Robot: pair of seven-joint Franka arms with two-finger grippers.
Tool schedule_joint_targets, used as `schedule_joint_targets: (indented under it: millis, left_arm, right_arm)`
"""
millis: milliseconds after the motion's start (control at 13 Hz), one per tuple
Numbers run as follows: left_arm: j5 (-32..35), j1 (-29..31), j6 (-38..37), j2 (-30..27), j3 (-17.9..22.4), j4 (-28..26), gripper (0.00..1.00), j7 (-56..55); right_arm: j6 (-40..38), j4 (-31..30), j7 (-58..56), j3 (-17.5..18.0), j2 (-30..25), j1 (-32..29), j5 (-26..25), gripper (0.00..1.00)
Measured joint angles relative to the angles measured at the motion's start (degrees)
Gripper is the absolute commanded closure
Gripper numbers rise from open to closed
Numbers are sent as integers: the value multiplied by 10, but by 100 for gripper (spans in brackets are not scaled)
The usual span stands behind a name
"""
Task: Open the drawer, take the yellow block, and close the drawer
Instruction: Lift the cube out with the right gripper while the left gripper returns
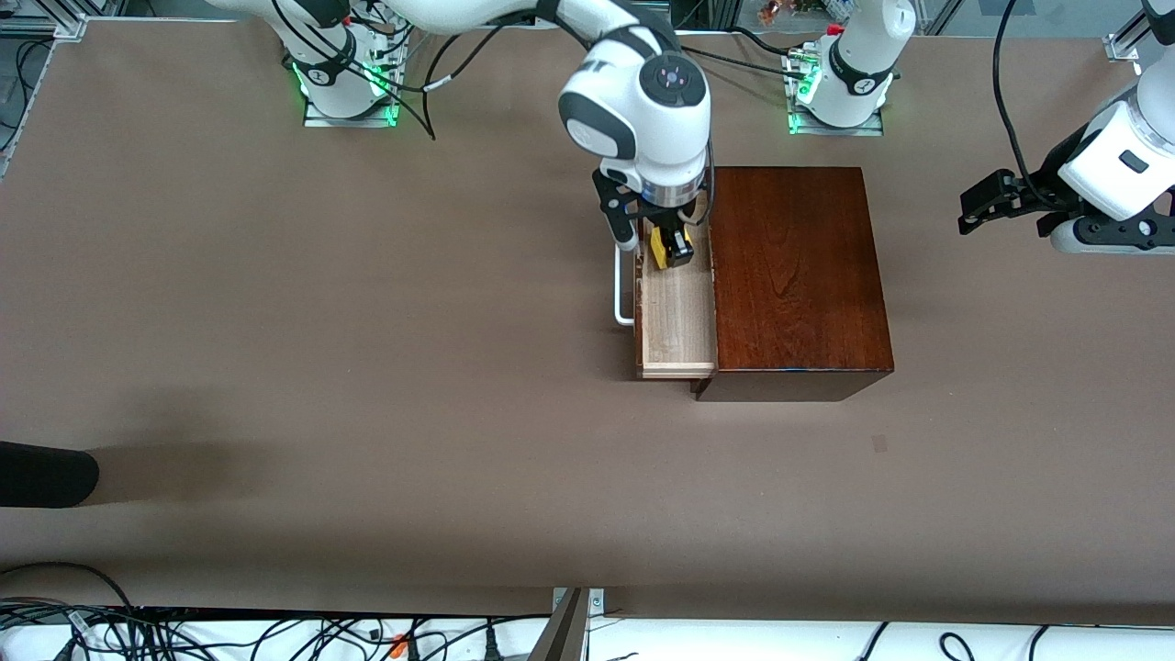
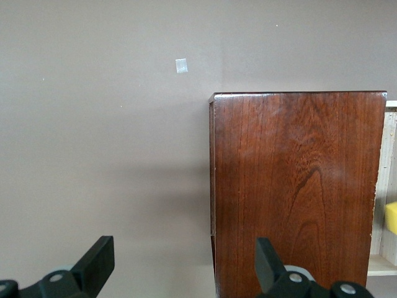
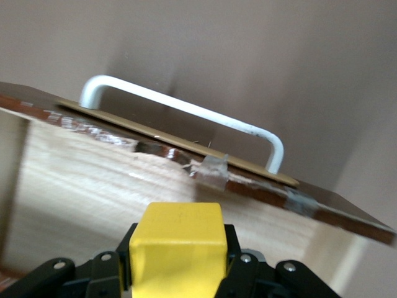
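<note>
Gripping the yellow block (image 1: 671, 246) over our open drawer (image 1: 677, 312), right gripper (image 1: 673, 248); left gripper (image 1: 987, 204) agape, waiting beside it

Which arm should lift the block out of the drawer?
Right. The right gripper is shut on the yellow block in the open drawer; the left gripper waits open at its end.

hidden and cut-off bits

the right arm (image 1: 643, 110) covers part of the drawer (image 1: 677, 317); the picture edge cuts the yellow block (image 2: 391, 217) beside the wooden box (image 2: 298, 186).
</note>
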Motion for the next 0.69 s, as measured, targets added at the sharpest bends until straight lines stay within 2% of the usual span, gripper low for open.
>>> schedule_joint_targets:
  millis: [231, 462, 692]
  left_arm:
    - [0, 0, 0, 0, 0, 0, 0, 0]
    - [0, -2, -3, 0, -2, 0, 0, 1]
    - [-14, -3, -54, 0, -16, 0, 0, 24]
  right_arm:
    - [-69, 15, -106, -1, -53, -31, 51, 100]
    - [-174, 10, -291, -3, -101, -88, 72, 100]
    - [-202, -66, -491, -5, -167, -169, 79, 100]
